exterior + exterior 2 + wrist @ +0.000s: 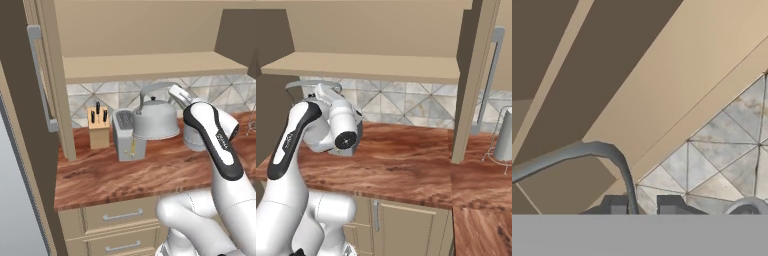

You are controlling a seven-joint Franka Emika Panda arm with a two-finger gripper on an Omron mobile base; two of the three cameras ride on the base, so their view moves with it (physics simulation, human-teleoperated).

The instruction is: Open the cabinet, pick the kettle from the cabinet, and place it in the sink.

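Kettle held by handle in gripper, off countertop, beside toaster; cabinet doors open.

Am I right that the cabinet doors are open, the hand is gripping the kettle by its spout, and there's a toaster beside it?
Not quite. The hand grips the kettle by its arched handle, not the spout, as the hand view shows. The cabinet is open, and the toaster stands beside the kettle.
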